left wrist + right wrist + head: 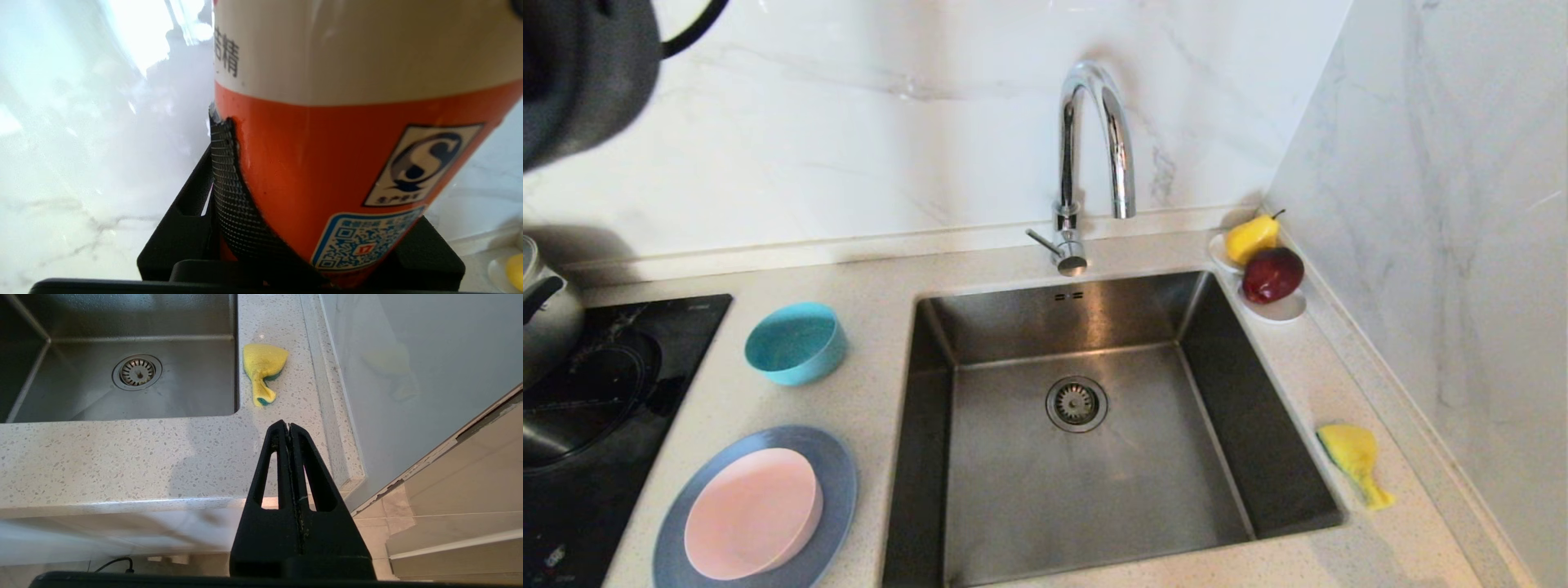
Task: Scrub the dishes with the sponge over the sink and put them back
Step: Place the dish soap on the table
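I see the brushed-steel sink (1094,425), square, with a round strainer, at centre frame in the head view, under a chrome gooseneck tap (1094,147). On the speckled counter, lower left: a flat grey-blue plate (837,490) carrying the pale pink bowl (752,513); the teal bowl (795,343) stands apart above them. The tapering yellow sponge (1354,459), green-faced, lies on the counter just right of the basin. My left gripper (318,196) is raised at upper left before the marble wall, its mesh-textured pads clamped on a glossy orange-and-cream bottle (347,122). My right gripper (289,428) hangs parked off the counter's front edge, fingers pressed together, empty.
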